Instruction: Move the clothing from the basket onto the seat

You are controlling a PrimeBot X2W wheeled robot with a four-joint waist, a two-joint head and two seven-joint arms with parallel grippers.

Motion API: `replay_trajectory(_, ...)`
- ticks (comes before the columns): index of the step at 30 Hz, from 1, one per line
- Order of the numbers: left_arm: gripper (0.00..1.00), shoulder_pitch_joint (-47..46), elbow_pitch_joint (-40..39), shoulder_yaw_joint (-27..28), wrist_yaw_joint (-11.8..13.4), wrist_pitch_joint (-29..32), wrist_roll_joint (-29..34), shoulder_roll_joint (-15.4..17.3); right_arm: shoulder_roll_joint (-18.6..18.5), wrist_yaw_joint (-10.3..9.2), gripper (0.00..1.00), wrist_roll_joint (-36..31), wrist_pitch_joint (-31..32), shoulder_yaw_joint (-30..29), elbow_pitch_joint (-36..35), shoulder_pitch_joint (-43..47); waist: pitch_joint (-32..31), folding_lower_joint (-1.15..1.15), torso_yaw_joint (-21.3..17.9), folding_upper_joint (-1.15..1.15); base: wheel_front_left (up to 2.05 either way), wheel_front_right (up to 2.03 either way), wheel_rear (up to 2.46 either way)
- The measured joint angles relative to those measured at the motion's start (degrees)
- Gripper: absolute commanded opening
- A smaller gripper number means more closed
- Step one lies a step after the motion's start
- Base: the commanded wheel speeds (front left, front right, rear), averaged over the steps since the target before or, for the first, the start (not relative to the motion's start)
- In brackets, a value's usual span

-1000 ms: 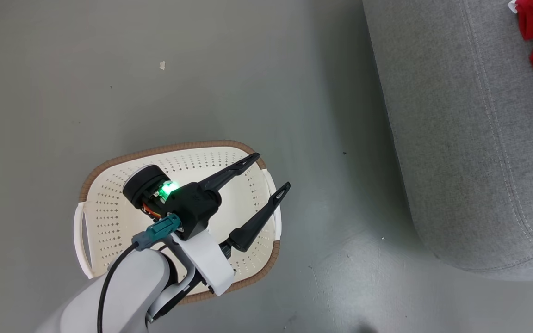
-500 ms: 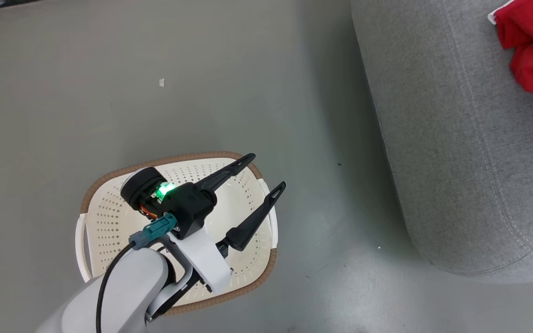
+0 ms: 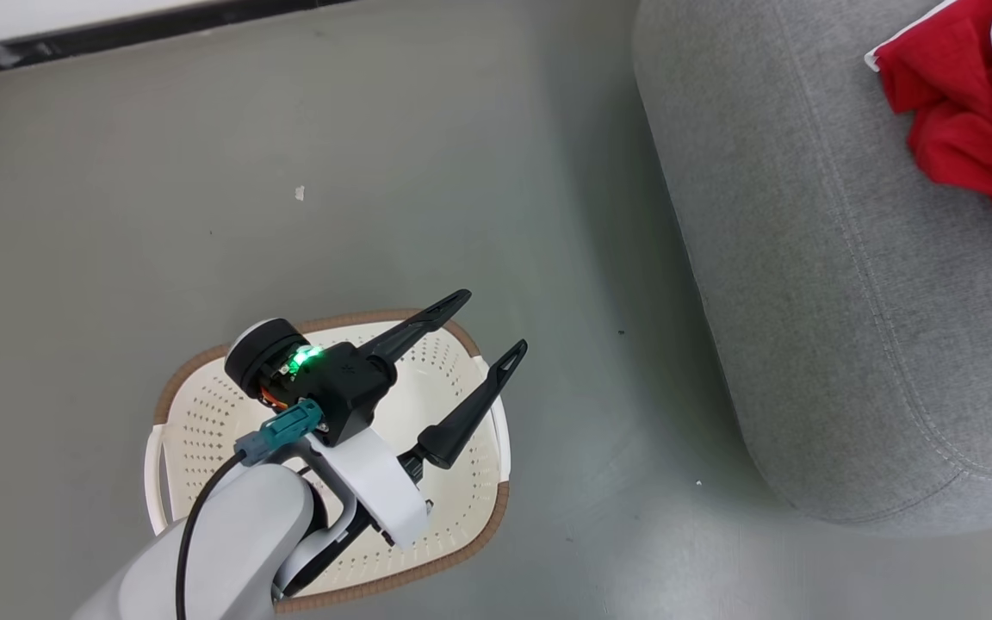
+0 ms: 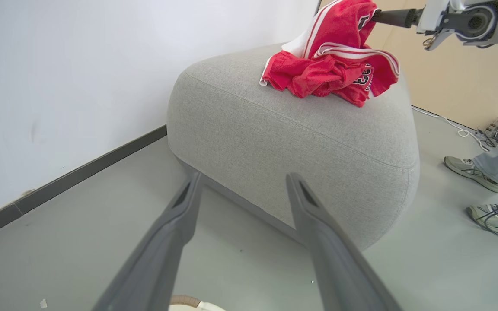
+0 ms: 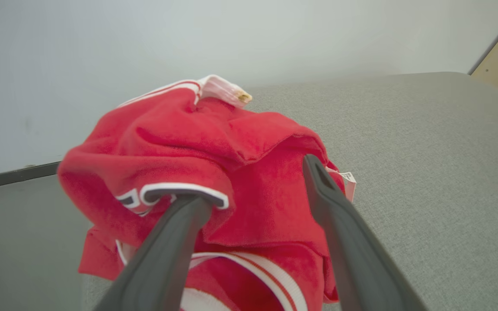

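The red clothing (image 3: 952, 129) lies bunched on top of the grey seat (image 3: 806, 258). In the left wrist view the clothing (image 4: 322, 73) shows white stripes and dark lettering, and one finger (image 4: 394, 17) of my right arm touches its top. My right gripper (image 5: 253, 181) is open, fingers spread, with the clothing (image 5: 188, 147) draped over the left fingertip and the seat (image 5: 426, 151) beyond it. My left gripper (image 3: 493, 320) stands open and holds nothing above the cream basket (image 3: 170, 387). No clothing shows in the basket. From its wrist, the left gripper (image 4: 244, 177) points at the seat (image 4: 296, 129).
A person's feet in sneakers (image 4: 469, 166) stand on the floor right of the seat. A power strip with a cable (image 4: 495, 127) lies by the tan wall. A dark baseboard (image 3: 117, 34) runs along the white wall. A small white scrap (image 3: 300, 193) lies on the grey floor.
The head camera has tilted, so the floor and seat sit lower in the view and more of the red clothing shows. My left gripper stays open over the basket.
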Motion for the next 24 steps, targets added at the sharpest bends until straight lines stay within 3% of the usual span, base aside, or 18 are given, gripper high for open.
replay_trajectory(24,1.0,3.33,3.03,0.38,-0.48,-4.17,-1.15,-1.42,1.76,0.0,1.0,-0.57,0.0,1.18,-7.48,6.06,-9.74,0.0,-0.96,0.0,0.0,0.0,0.0)
